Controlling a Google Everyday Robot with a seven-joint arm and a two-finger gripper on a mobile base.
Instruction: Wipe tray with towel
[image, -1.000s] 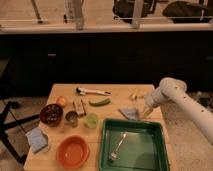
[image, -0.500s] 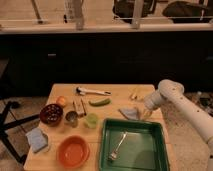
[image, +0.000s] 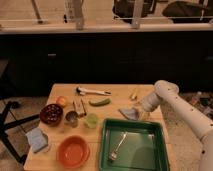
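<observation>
A green tray (image: 150, 155) sits at the front right of the wooden table, with a metal fork (image: 118, 146) lying in it. A grey-blue towel (image: 129, 113) lies crumpled on the table just behind the tray's far rim. My white arm comes in from the right, and my gripper (image: 140, 108) is down at the towel's right edge, touching or very close to it.
On the table: an orange bowl (image: 73, 151), a dark bowl (image: 51, 114), a metal cup (image: 71, 119), a green cup (image: 91, 120), a green vegetable (image: 99, 102), a utensil (image: 92, 91), an orange fruit (image: 61, 100), a blue sponge (image: 38, 139), a banana (image: 134, 93).
My arm has drawn back to the left and lowered, bringing the gripper closer to the towel. Nothing else on the table has moved.
</observation>
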